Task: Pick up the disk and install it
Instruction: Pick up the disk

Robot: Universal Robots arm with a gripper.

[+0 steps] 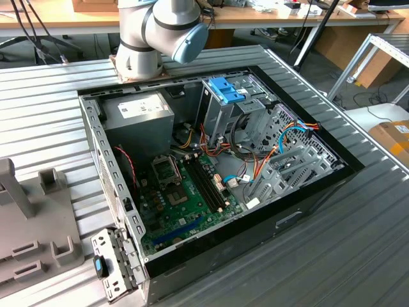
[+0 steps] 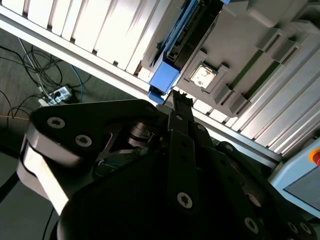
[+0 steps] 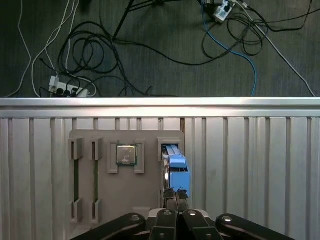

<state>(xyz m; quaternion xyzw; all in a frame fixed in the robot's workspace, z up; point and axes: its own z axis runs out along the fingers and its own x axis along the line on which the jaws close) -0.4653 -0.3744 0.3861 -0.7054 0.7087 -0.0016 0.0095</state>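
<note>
The fingers [image 3: 176, 194] look pressed together, tip against tip with only a thin seam between them. I can see nothing pinched in them. The second wrist view shows the same closed pair [image 2: 181, 100] as one dark bar.

The disk [image 3: 175, 165] is not yet picked up. It stands on edge in a slot of the grey holder [image 3: 105, 190], which lies on the ribbed bench [image 3: 250, 165]. The disk starts right at the fingertips and runs on beyond them, and its blue-railed top edge faces up toward the wrist. In the first wrist view the tips overlap the disk's near end. Whether they touch it or hang just above it I cannot tell.

The long axis of the disk runs straight away from the fingers, in line with the seam between them. So the closed pair sits centred over the thin top edge rather than across it. In the second wrist view the blue end of the disk [image 2: 186, 31] lies just past the tips, and the holder [image 2: 240, 45] spreads out beside it.

A small square chip [image 3: 126, 154] rests in a pocket of the holder, off to one side of the fingers and past the slot wall. Beyond the far end of the disk come the bench edge and then the floor with loose cables [image 3: 150, 50].

In the exterior view the holder [image 1: 38, 217] sits toward the exterior view's left. The open computer case [image 1: 96, 147] stands beside it on the bench, well apart from where the fingers work.
</note>
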